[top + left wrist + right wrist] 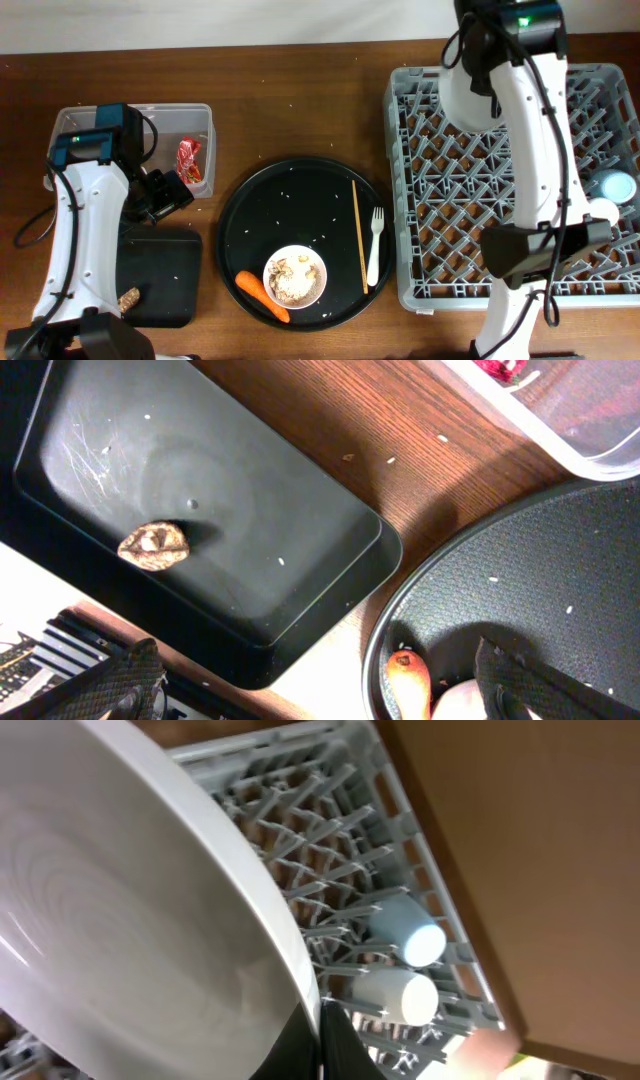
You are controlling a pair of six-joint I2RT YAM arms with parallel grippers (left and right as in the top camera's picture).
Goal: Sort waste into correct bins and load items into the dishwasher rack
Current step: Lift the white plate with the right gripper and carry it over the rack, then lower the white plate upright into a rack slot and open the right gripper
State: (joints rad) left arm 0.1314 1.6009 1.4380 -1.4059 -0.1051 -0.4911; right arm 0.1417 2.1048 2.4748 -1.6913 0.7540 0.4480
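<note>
My right gripper point(320, 1042) is shut on the rim of the pale round plate point(130, 920) and holds it tilted over the far left part of the grey dishwasher rack point(440, 250); the plate also shows in the overhead view point(460, 100). A small blue cup point(612, 185) and a white cup point(600, 210) lie in the rack. My left gripper point(320, 695) is open and empty, between the clear tub point(208, 130), which holds the red wrapper point(188, 158), and the shallow black tray point(165, 265), which holds a brown scrap point(153, 547). The tissue wad is out of view.
The large round black tray point(290, 195) holds a white bowl point(295, 275) with food scraps, an orange carrot point(262, 295), chopsticks point(358, 235), a white fork point(375, 245) and scattered crumbs. The right arm crosses the rack from the front edge.
</note>
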